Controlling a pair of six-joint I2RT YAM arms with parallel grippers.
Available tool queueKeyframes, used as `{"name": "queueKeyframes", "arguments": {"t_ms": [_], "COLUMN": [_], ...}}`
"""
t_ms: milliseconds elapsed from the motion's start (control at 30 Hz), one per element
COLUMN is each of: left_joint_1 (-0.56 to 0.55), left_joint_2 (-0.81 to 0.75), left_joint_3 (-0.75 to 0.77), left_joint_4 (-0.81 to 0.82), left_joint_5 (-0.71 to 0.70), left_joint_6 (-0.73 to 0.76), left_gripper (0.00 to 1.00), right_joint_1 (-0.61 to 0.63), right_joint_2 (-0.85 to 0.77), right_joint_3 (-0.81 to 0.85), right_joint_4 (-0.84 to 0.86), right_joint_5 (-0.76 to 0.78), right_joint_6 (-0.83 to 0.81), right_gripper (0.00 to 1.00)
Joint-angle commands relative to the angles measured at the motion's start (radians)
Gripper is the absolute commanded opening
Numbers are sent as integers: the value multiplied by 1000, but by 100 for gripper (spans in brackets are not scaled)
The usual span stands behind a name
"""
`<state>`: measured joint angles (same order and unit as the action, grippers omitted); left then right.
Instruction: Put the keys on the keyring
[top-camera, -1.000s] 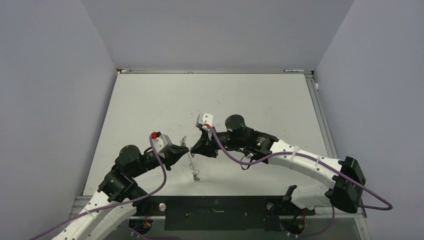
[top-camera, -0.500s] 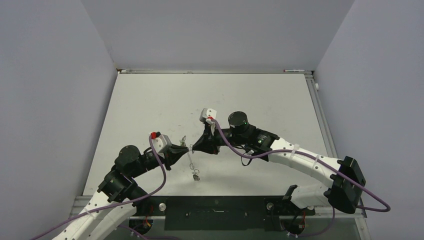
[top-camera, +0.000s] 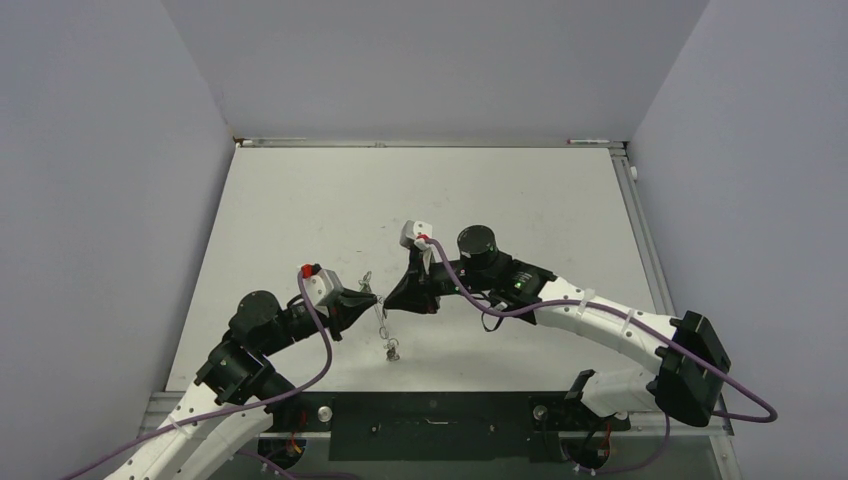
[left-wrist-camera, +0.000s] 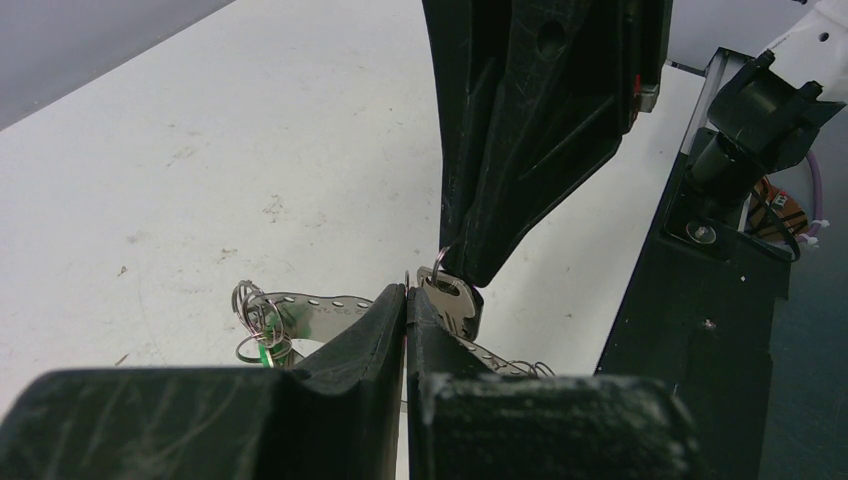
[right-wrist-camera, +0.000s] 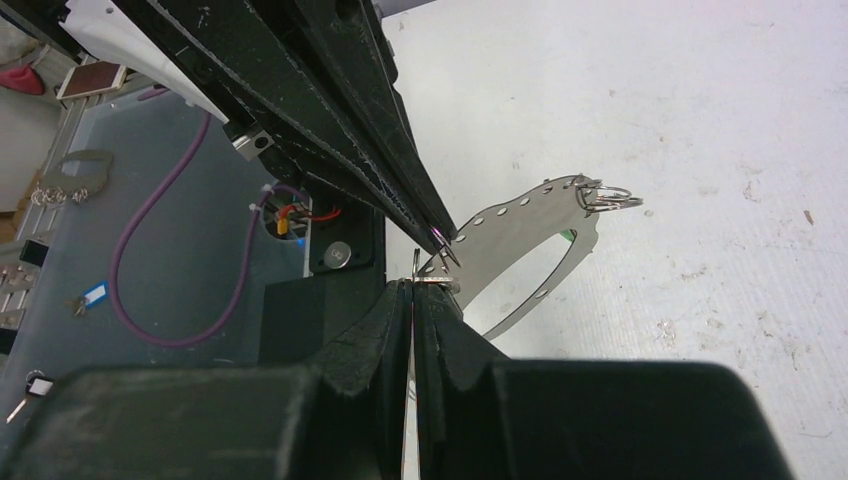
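Note:
My left gripper (top-camera: 366, 297) and right gripper (top-camera: 392, 298) meet tip to tip above the table's near middle. In the left wrist view my left gripper (left-wrist-camera: 407, 292) is shut on a thin wire keyring (left-wrist-camera: 407, 279). The right gripper's fingers (left-wrist-camera: 480, 240) come down from above, shut on a thin wire ring with a small silvery key (left-wrist-camera: 452, 300) hanging from it. In the right wrist view my right gripper (right-wrist-camera: 412, 288) pinches the thin ring edge-on, with the key (right-wrist-camera: 436, 283) hanging from it, and the left fingertips (right-wrist-camera: 438, 232) come in from the upper left. The keyring (right-wrist-camera: 415, 262) stands just above the key.
A bent, perforated metal strip (left-wrist-camera: 320, 305) hangs in the air at the gripper tips, with clusters of small rings at each end (left-wrist-camera: 258, 316). It also shows in the right wrist view (right-wrist-camera: 520, 225) and the top view (top-camera: 386, 330). The black base rail (top-camera: 430, 420) runs along the table's near edge.
The right wrist has shifted slightly right and away, and its fingers have tilted. The left arm has hardly moved. Both grippers stay shut, tip to tip.

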<state>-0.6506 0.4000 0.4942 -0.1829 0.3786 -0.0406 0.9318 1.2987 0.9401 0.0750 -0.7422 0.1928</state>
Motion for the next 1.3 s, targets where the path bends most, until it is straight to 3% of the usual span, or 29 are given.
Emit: {"name": "queueKeyframes", "arguments": {"t_ms": [0, 1267], "left_joint_1": [6, 5], "left_joint_2": [-12, -22], "left_joint_3": [10, 7], "left_joint_4": [69, 79], "left_joint_5": [17, 29], "left_joint_6": [0, -1], "left_gripper": [0, 0], "right_joint_1": [-14, -41], "right_joint_2": [-6, 20], "right_joint_3": [-9, -30], "right_joint_4": [100, 193], "right_joint_5": [-36, -137], "right_joint_6": [28, 113], "right_gripper": [5, 5]}}
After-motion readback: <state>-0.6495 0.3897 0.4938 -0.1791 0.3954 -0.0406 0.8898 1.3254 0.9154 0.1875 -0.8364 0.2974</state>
